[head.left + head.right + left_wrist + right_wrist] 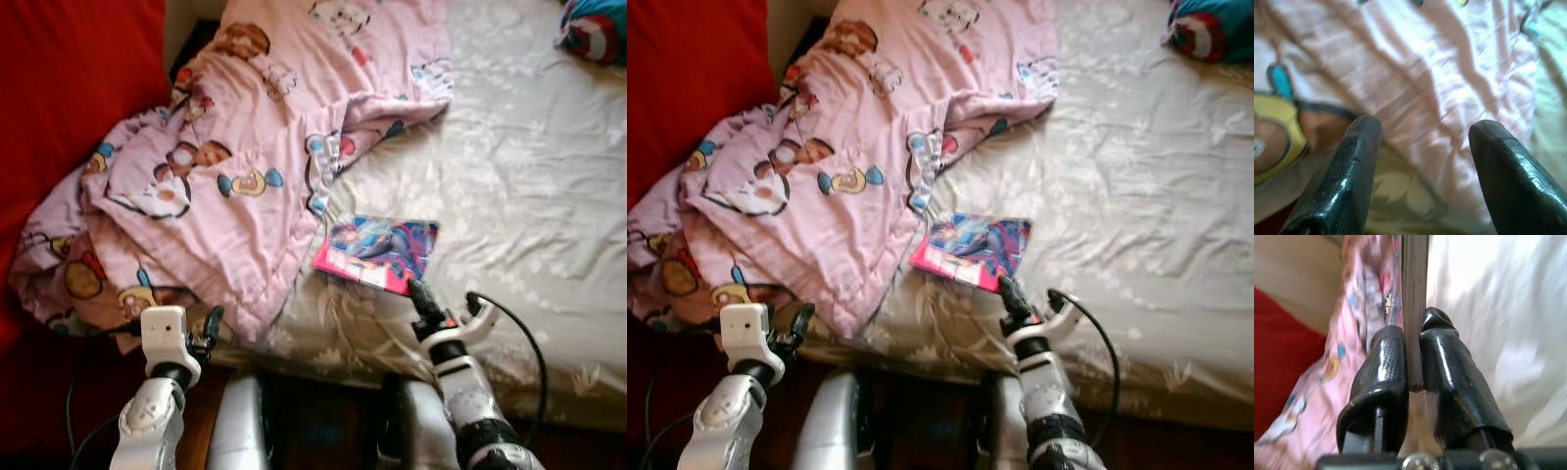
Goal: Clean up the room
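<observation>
The right tool (1413, 377) clamps the thin book (377, 251) by its near edge, close to the bed's (529, 196) front edge; so shallow a bite could let it slip. The left tool (1422, 147) hangs open over the pink blanket (225, 166) at the bed's front-left corner.

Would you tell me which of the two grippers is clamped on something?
The right gripper: its black fingers pinch the colourful picture book's edge, whereas the left gripper is open over the pink cartoon blanket.
</observation>
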